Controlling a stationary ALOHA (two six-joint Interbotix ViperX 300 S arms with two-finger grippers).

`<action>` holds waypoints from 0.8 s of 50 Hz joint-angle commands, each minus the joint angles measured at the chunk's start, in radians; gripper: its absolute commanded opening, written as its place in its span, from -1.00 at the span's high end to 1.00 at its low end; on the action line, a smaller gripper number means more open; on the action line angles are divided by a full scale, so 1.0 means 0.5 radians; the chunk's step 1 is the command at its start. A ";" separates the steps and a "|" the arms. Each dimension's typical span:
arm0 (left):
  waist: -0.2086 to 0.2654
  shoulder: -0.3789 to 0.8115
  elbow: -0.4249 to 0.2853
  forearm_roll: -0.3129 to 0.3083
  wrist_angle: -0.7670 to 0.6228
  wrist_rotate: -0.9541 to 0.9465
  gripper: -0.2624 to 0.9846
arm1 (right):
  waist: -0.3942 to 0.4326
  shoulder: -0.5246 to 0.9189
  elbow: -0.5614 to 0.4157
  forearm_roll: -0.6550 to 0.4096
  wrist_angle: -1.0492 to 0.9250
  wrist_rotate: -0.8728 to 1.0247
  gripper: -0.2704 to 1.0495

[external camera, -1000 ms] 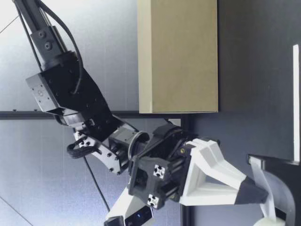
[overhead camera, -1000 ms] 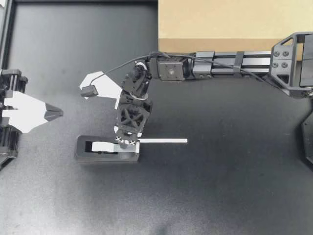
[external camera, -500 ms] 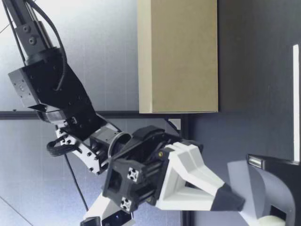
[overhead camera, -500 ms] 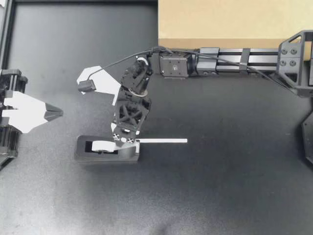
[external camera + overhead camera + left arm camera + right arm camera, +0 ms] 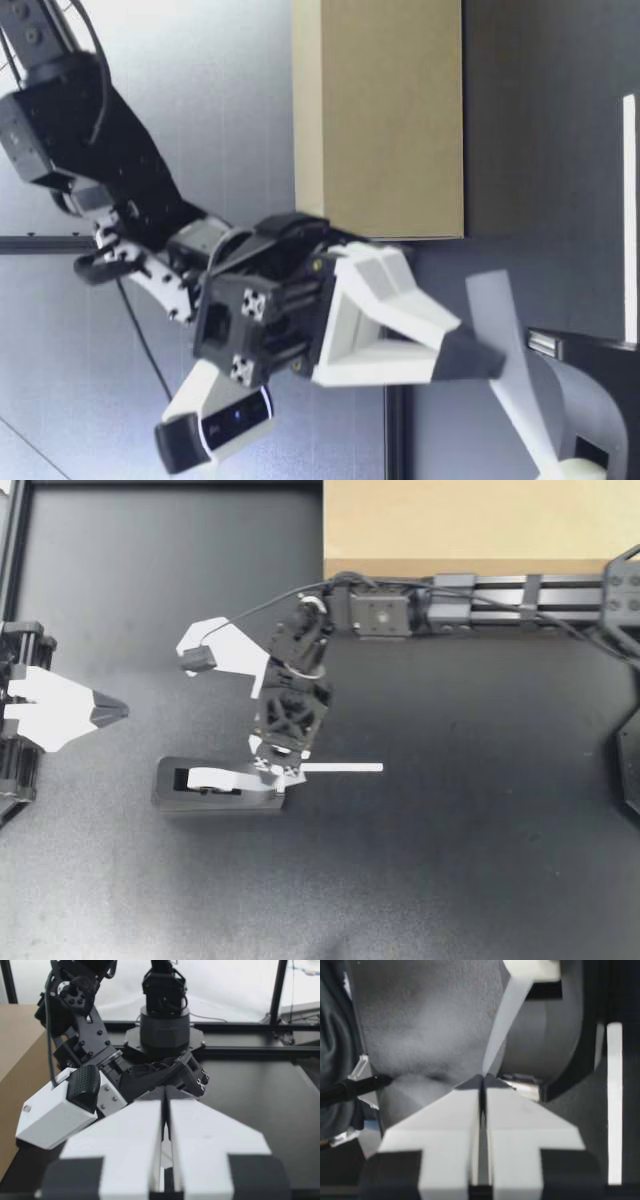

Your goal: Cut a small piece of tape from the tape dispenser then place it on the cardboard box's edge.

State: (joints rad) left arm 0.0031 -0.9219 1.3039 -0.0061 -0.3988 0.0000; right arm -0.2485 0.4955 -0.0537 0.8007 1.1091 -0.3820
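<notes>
My right end effector (image 5: 277,772) reaches in from the right edge of the surface (image 5: 450,860) and hangs over the right end of the tape dispenser (image 5: 200,795). The dispenser sits in the left half of the surface, well away from every edge. In the right wrist view the two fingers are pressed together on the free end of the tape (image 5: 501,1027). The tape runs ahead from the fingertips (image 5: 470,1091) to the roll as a flat pale band. The low view shows the same grip. There the dark tips of my right end effector (image 5: 490,362) pinch the tape (image 5: 505,340) above the dispenser (image 5: 590,380), and the band slants up from the dispenser to them.

A separate white strip (image 5: 340,768) lies flat on the surface, just right of the dispenser.

The cardboard box (image 5: 470,525) stands against the back edge, toward the right corner.

My left end effector (image 5: 118,712) rests near the left edge with its fingers together and nothing between them.
</notes>
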 commanded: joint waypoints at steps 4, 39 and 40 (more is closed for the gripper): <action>0.000 0.012 -0.025 -0.003 -0.018 -0.003 0.76 | -0.003 -0.169 0.071 0.009 -0.046 -0.006 0.68; 0.000 0.012 -0.021 -0.003 -0.018 -0.003 0.76 | -0.028 -0.215 0.325 0.009 -0.245 -0.021 0.68; 0.000 0.012 -0.025 -0.003 -0.018 -0.003 0.76 | -0.028 -0.215 0.331 0.009 -0.255 -0.021 0.68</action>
State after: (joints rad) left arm 0.0031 -0.9219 1.3039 -0.0061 -0.3988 0.0000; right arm -0.2516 0.4449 0.1120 0.8053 0.9956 -0.3912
